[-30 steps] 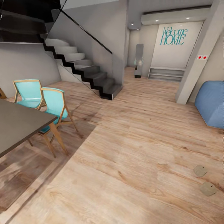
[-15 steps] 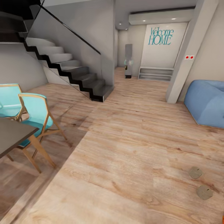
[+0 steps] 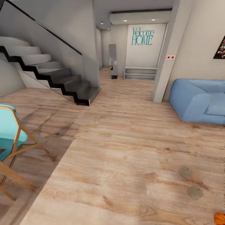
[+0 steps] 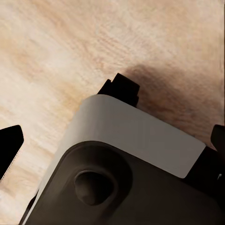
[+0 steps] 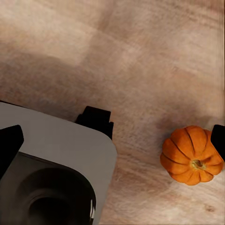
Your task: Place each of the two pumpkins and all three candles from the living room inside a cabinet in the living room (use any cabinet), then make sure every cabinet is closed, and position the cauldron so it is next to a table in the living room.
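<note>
Two small greyish candles (image 3: 185,172) (image 3: 195,191) stand close together on the wood floor at the lower right of the head view. An orange pumpkin (image 3: 220,218) peeks in at that view's bottom right corner. The right wrist view has a ribbed orange pumpkin (image 5: 191,154) with a short stem lying on the floor below my right gripper (image 5: 114,142), which is open and empty, one dark fingertip (image 5: 9,143) at each edge. My left gripper (image 4: 113,141) is open too, hanging over my own grey base (image 4: 126,140). The cabinet, cauldron and table are out of view.
A blue sofa (image 3: 200,100) sits at the right against the wall. A dark staircase (image 3: 53,75) rises at the left, and a teal wooden chair (image 3: 9,134) stands at the left edge. A hallway with a "Welcome HOME" wall (image 3: 143,37) lies ahead, beside a grey pillar (image 3: 162,72).
The head camera has swung right: the dark dining table and one chair have left the picture, more of the sofa shows, and a pumpkin has come in at the bottom right corner.
</note>
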Controlling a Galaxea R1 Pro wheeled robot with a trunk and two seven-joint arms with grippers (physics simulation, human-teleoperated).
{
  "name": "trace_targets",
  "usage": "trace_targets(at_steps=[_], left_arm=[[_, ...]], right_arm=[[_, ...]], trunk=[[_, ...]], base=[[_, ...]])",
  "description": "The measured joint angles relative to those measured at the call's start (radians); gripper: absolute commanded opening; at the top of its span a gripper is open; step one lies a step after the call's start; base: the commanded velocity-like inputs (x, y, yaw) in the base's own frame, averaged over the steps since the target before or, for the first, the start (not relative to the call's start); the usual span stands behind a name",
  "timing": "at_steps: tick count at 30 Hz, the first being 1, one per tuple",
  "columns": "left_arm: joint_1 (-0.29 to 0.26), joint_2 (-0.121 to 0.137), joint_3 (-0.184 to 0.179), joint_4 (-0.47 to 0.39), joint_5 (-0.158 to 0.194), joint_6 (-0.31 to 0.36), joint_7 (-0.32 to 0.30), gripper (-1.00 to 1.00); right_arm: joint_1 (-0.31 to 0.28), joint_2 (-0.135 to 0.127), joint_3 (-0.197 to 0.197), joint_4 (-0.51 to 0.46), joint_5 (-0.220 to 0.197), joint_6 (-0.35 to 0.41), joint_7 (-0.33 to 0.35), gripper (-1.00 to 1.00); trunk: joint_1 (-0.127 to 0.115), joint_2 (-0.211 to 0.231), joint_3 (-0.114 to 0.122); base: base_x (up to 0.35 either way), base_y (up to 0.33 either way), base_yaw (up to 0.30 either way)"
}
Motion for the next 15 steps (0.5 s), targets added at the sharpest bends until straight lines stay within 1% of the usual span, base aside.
trace_targets(at_steps=[15], left_arm=[[0.000,0.000,0.000,0.000,0.000,-0.001,0.000,1.00]], right_arm=[[0.000,0.001,0.001,0.000,0.001,0.000,0.000,1.00]], trunk=[[0.000,0.000,0.000]], base=[[0.330,0.000,-0.282]])
